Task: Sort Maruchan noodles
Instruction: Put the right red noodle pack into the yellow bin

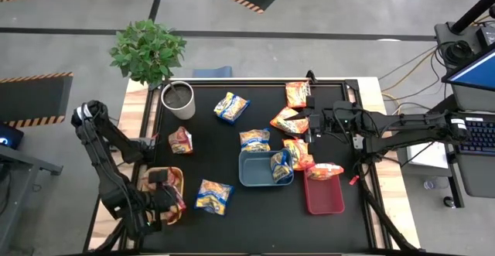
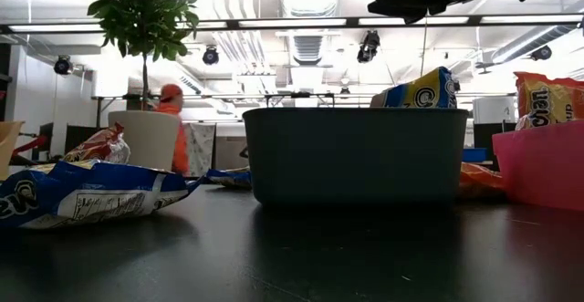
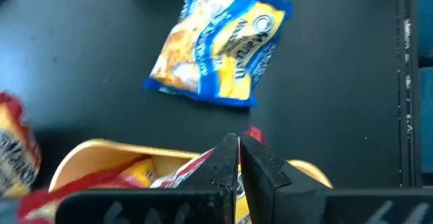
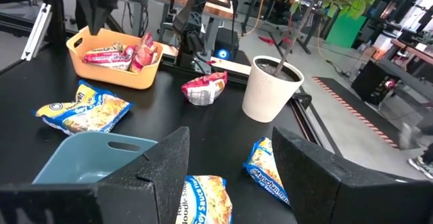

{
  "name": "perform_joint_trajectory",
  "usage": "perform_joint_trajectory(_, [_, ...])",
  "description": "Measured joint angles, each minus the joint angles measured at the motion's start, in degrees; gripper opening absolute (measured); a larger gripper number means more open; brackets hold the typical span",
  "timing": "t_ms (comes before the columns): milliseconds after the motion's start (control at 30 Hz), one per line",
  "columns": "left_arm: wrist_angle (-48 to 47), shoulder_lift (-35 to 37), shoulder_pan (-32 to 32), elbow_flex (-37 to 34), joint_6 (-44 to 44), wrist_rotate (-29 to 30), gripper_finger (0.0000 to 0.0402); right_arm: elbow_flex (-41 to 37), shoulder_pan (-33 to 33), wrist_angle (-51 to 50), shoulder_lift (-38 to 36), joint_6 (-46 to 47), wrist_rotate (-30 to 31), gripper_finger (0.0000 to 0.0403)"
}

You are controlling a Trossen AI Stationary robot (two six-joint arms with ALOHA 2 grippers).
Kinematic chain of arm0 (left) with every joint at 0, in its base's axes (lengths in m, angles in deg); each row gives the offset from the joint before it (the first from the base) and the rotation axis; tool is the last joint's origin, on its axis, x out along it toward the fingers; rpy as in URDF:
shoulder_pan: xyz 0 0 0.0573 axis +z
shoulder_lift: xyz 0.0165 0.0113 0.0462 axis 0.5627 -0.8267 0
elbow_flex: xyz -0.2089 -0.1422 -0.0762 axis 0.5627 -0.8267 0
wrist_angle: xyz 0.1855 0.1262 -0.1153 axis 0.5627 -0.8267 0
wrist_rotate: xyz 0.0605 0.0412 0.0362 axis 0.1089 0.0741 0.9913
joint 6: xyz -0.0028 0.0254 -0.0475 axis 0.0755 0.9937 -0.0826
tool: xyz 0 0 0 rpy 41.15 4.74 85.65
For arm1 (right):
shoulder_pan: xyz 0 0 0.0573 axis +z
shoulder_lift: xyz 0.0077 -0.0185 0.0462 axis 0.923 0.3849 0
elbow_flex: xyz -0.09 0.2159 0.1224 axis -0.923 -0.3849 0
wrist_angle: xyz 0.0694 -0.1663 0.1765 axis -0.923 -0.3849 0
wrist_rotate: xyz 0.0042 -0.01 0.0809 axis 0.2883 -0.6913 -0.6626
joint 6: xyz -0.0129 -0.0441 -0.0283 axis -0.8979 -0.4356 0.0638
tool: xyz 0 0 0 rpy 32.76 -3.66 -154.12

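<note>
Black table [image 1: 255, 209], yellow tray's [image 3: 101, 155] packets half-hidden behind left pincer [image 3: 238, 158].

My left gripper [image 1: 168, 196] hangs low at the near left of the table, its two dark fingers [image 3: 260, 170] pressed together, the arm folded back at the elbow. My right gripper [image 1: 313, 124] reaches in from the right edge, arm stretched level, fingers [image 4: 162, 166] spread apart.

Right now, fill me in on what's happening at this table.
Ramen packets are being sorted by colour into trays. The left claw, shut, is at the yellow tray that holds red packets. The right claw hovers open near the orange packets. The blue tray and red tray each hold one; several blue packets lie loose.
</note>
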Motion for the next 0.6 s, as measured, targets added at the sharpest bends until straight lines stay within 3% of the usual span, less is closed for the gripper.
perform_joint_trajectory(200, [0.53, -4.13, 0.24, -0.09, 0.85, -1.02, 0.0000, 0.00, 0.00, -0.06, 0.00, 0.57, 0.00, 0.0201])
perform_joint_trajectory(333, [-0.60, -6.34, 0.27, -0.11, -1.73, -8.05, 0.0000, 0.00, 0.00, -0.33, 0.00, 1.13, 0.01, 0.0201])
perform_joint_trajectory(600, [-1.53, -2.46, 0.29, 0.26, -11.55, -11.52, 0.0000, 0.00, 0.11, -0.45, 0.09, 2.45, -0.70, 0.0201])
